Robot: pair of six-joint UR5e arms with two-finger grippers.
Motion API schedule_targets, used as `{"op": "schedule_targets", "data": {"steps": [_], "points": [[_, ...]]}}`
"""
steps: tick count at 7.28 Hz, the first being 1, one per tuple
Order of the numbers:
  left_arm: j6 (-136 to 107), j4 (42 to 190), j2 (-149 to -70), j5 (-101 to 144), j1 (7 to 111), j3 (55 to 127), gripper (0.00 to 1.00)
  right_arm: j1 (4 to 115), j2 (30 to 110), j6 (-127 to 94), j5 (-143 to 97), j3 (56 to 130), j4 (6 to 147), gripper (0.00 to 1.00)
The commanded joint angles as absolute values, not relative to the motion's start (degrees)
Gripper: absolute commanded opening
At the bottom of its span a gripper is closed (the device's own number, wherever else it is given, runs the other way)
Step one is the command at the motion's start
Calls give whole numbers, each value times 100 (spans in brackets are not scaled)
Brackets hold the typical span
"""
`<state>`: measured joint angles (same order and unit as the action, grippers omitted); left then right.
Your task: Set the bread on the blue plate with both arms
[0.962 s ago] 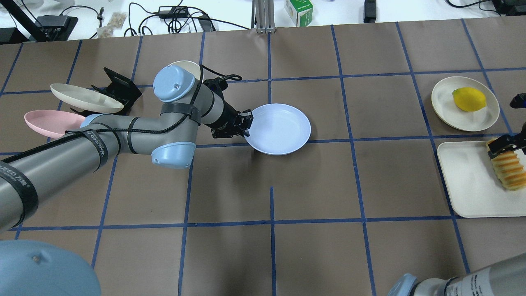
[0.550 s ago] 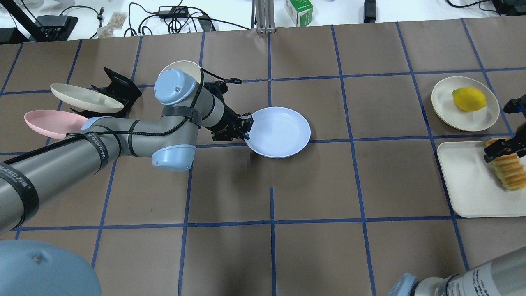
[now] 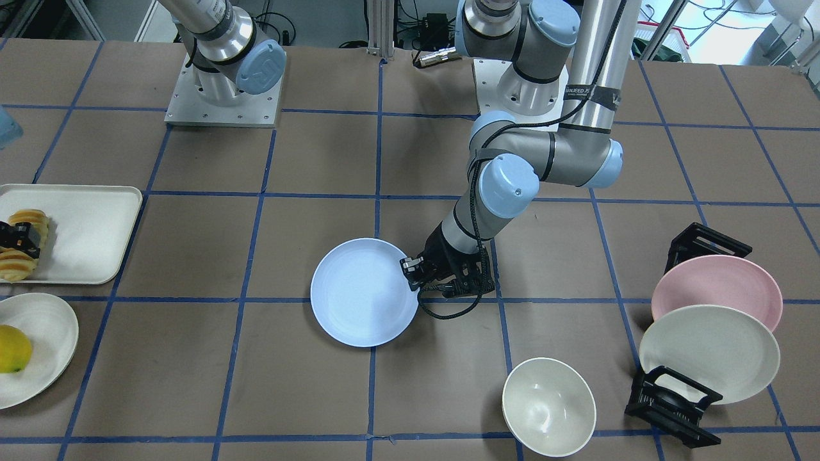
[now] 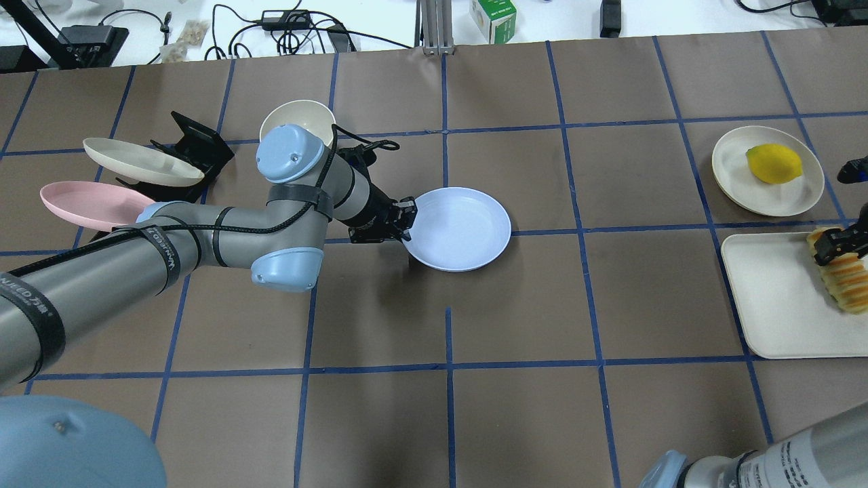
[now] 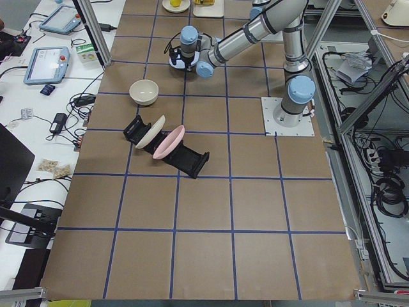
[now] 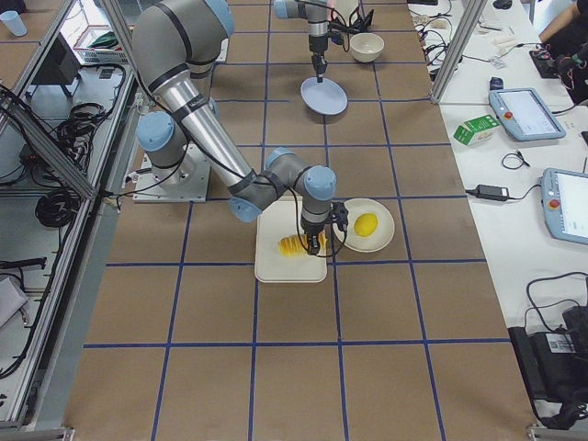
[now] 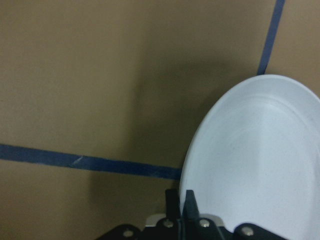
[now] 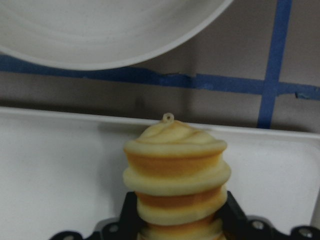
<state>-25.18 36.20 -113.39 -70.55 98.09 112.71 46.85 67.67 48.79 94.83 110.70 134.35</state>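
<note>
Bare table (image 4: 529, 420) fills the overhead view's lower middle. Two arms: the left arm (image 4: 102, 285) enters at the left edge, the right arm (image 4: 780, 461) at the lower right corner. One tray (image 4: 766, 305), right edge. Four plates: the blue plate (image 4: 461, 230) at centre, its rim pinched by the closed left gripper (image 4: 405, 220); pink plate (image 4: 81, 203) and cream plate (image 4: 135, 161) upper left; a second cream plate (image 4: 736, 179) upper right, holding one lemon (image 4: 773, 164). One bowl (image 4: 305, 115). One bread (image 4: 847, 288) on the tray, the right gripper (image 4: 835, 247) closing on it.

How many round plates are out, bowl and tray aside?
4: blue plate at centre, pink plate and cream plate in the rack, second cream plate under the lemon. None seems hidden.
</note>
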Motion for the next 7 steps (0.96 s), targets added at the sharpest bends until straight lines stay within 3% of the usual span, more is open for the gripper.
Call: {"op": "schedule_targets", "data": {"steps": [1, 3, 5, 7], "points": [[-2566, 3621, -11347, -7031, 9809, 11268, 70, 4685, 6829, 4825, 9466, 11048, 13386, 8], [-2733, 3612, -11242, -7101, 9774, 11215, 100, 4781, 7388, 4642, 9448, 10777, 12854, 9], [-2585, 3926, -11136, -7111, 9460, 10534, 100, 5271, 7672, 4412, 9369, 10653, 12621, 9], [-1301, 5712, -10917, -7763, 9116, 9524, 100, 5737, 7795, 4002, 9003, 10600, 12480, 8]]}}
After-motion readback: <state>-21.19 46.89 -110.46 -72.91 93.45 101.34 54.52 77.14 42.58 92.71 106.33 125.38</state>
